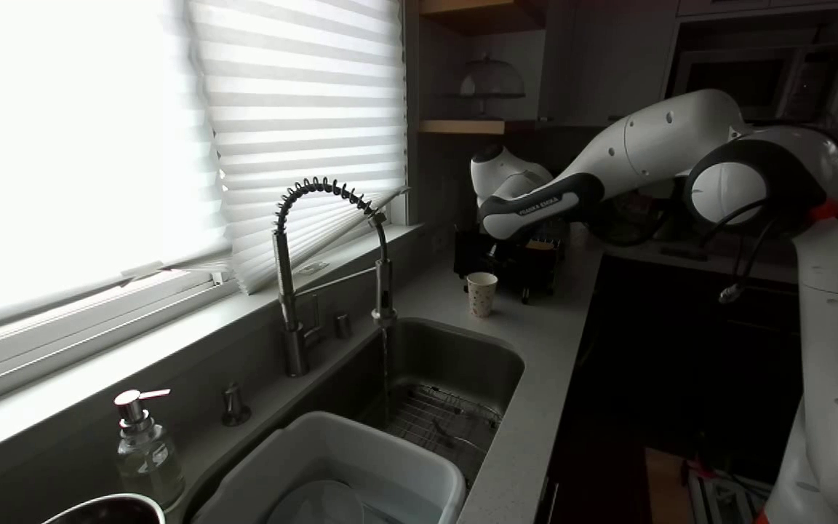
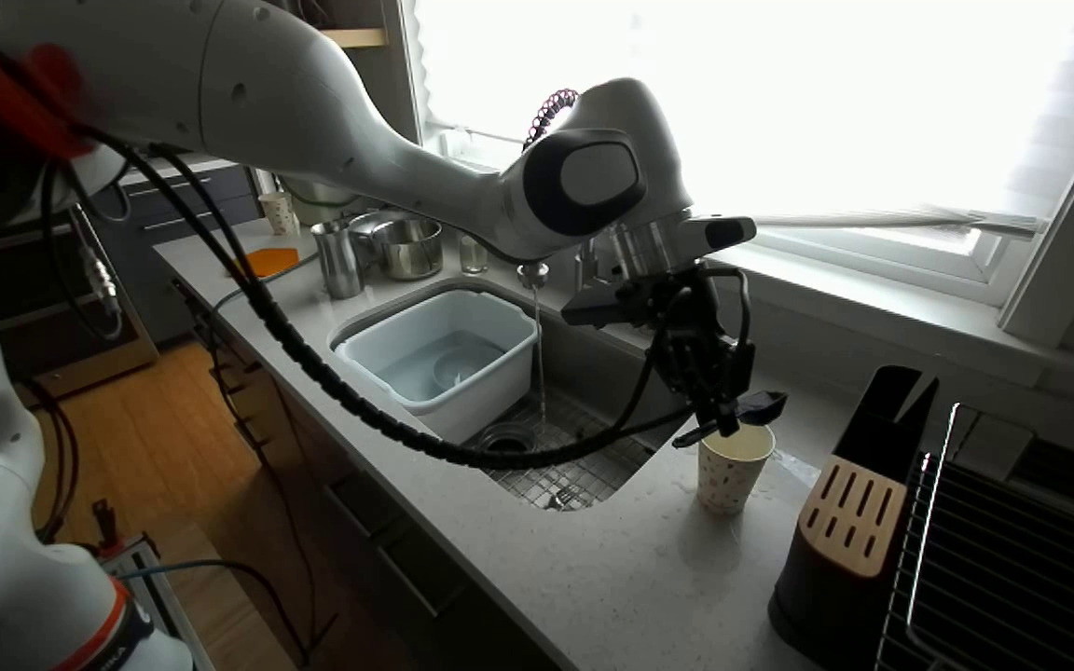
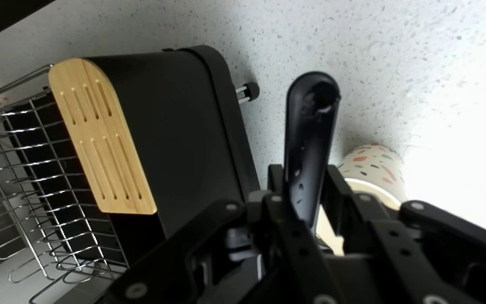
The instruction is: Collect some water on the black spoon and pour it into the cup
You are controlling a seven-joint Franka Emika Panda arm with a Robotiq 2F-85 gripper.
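- My gripper (image 3: 305,179) pinches the black spoon (image 3: 310,112) by its handle. In an exterior view the spoon's bowl end appears to hang over the far right rim of the cup (image 2: 726,480), so I take this as the pouring step.
- The handle looks wet. If it is slick, the spoon could twist in my grip and spill to the right, onto the tabletop (image 2: 630,559).
- The cup stands upright on the tabletop and looks light; pressing the spoon down on its rim could knock it over.
- A wide swing could hit the slotted holder (image 3: 171,126) near the cup.
- How full the cup is, or the spoon's bowl, I cannot tell.
- In the sink (image 1: 455,353), a thin stream of water (image 2: 540,382) falls from the faucet (image 1: 384,287) just beside the pale tub (image 2: 490,396), which seems to hold water and a round dish (image 1: 317,503).
- The soap bottle (image 1: 144,440), near left in an exterior view, holds pale liquid (image 1: 153,477).
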